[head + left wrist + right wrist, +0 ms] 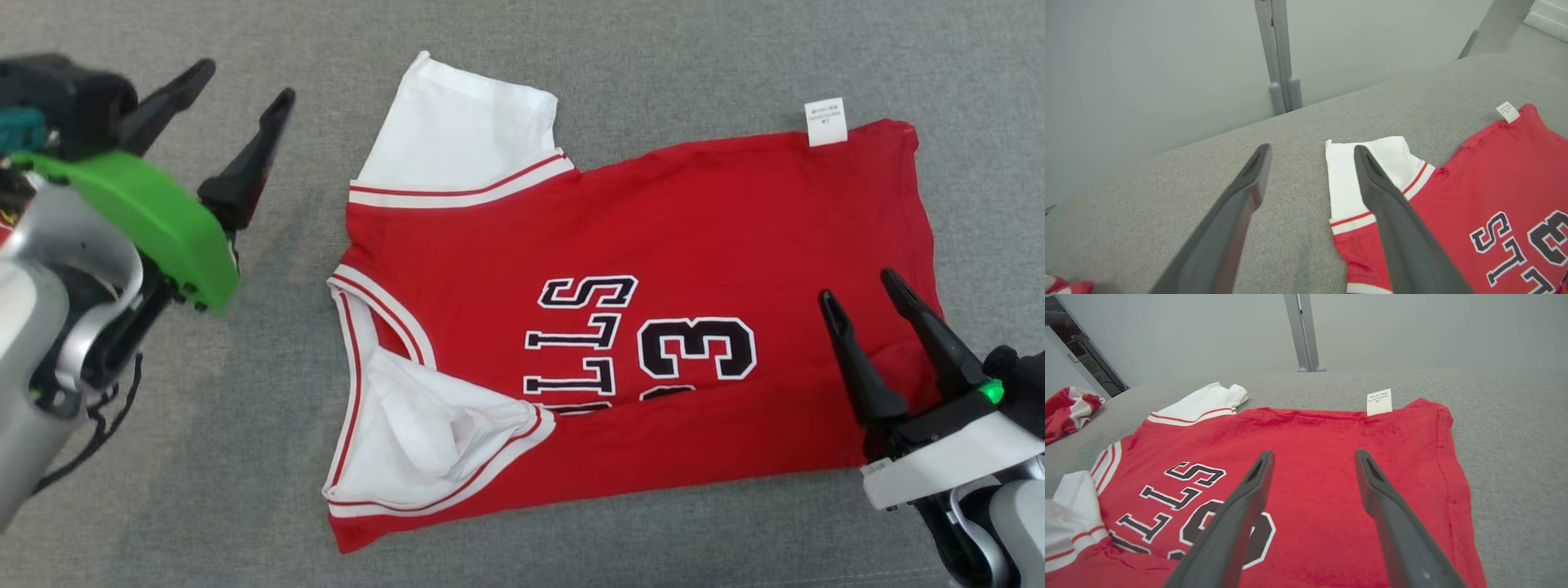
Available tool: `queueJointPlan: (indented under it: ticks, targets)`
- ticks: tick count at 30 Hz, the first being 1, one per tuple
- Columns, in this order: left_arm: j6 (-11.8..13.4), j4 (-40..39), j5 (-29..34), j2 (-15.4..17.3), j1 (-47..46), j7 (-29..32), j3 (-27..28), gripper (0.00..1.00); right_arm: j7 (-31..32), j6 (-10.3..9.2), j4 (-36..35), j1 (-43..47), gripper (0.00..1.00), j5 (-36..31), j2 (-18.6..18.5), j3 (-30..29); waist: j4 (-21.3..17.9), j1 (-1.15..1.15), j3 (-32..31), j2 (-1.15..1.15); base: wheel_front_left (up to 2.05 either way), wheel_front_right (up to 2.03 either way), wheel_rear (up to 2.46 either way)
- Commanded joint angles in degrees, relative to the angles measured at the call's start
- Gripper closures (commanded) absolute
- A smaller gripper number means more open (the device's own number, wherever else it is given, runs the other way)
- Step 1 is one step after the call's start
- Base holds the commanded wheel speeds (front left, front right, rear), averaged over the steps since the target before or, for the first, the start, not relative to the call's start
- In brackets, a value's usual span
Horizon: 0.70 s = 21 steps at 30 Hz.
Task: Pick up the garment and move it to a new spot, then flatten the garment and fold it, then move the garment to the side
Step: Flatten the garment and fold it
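The garment [653, 245] is a red jersey with white sleeves and black lettering, lying on the grey fabric surface with its near long edge folded up over itself. A white tag [825, 121] sticks out at its far right edge. My left gripper [245, 82] hangs open to the left of the jersey, above bare surface, holding nothing; in the left wrist view its fingers [1388, 204] straddle the edge of the white sleeve [1355, 175]. My right gripper [857, 286] is open above the jersey's right end [1331, 465], empty.
The grey upholstered surface [204, 457] stretches all round the jersey. Another red and white cloth [1069, 408] lies at the far left in the right wrist view. A pale wall with a grey post [1280, 57] stands behind the surface's far edge.
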Motion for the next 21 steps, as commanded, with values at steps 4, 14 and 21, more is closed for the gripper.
queueJointPlan:
  ticks: [4,14,21]
  targets:
    - [-4.47,7.30,-0.23,-3.54,-10.99,10.96,-3.53,0.00,-1.34,-0.09,1.86,-3.46,0.00,-0.65,1.11,1.21,-4.73,0.00,6.81,0.00,0.00,0.00,0.00]
    - [-8.56,21.40,0.05,-6.77,-24.70,26.30,-7.89,0.00,-3.05,-0.08,4.47,-7.57,0.00,-0.26,4.08,4.10,-10.68,0.00,11.81,0.00,0.00,0.00,0.00]
    - [-8.96,25.35,1.22,-7.47,-27.33,27.65,-8.69,0.00,-3.40,-0.09,5.81,-8.37,0.00,-1.73,5.51,4.97,-12.65,0.00,13.31,0.00,0.00,0.00,0.00]
